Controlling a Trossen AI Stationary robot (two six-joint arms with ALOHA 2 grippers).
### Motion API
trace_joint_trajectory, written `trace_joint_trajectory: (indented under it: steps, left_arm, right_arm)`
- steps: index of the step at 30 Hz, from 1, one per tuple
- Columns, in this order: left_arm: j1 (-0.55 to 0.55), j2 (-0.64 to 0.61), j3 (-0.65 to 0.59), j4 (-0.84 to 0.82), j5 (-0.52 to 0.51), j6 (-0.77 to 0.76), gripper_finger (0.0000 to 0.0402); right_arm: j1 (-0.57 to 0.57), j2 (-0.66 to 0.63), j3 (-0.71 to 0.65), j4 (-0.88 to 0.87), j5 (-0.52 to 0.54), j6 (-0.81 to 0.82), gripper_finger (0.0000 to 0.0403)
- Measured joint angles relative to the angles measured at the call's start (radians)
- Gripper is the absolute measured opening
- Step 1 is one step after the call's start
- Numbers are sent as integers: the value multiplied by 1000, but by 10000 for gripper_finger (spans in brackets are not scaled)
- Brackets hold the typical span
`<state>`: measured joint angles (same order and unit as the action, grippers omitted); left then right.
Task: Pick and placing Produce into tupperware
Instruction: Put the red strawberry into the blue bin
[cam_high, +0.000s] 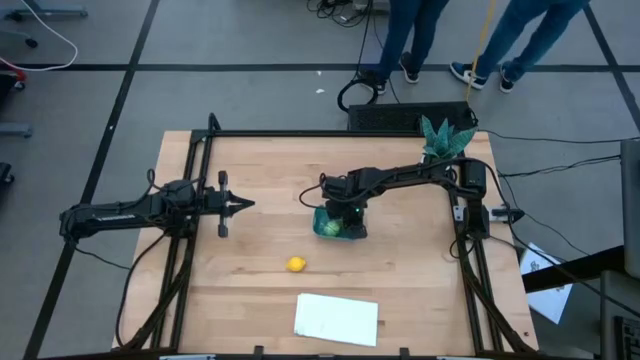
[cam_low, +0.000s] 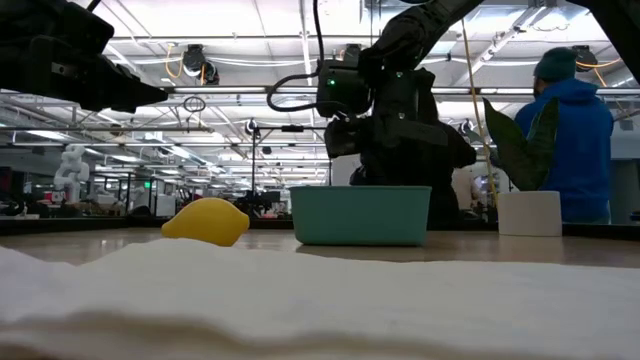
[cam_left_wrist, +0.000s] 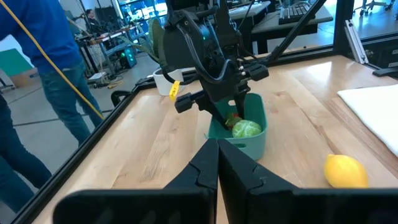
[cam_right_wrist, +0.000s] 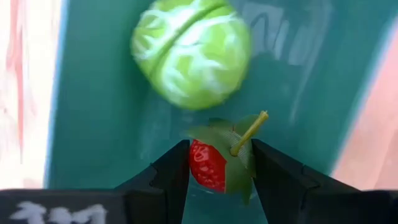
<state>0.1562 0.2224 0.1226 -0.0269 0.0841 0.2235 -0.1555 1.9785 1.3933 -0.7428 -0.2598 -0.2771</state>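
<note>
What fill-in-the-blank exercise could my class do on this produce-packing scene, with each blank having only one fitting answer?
1. The light-green ball lies inside the ____.
2. The right pincer is closed on the ____, low inside the tub.
3. The piece of produce lying out on the table is the ____.
4. The left pincer, waiting away from the tub, is ____.

Missing words: tupperware; strawberry; lemon; shut

Overhead, table-level and both wrist cameras all catch the tupperware (cam_high: 338, 226), the right wrist closest.
</note>
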Motion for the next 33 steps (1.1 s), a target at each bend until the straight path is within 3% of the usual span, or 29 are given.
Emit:
trace_joint_trajectory:
  steps: [13,33]
  left_arm:
    - [0,0,0,0,0,0,10]
    - [0,0,0,0,0,0,10]
  right_arm:
    - [0,0,-1,5,-4,3,153]
    - [0,-1,-1,-7,-28,23,185]
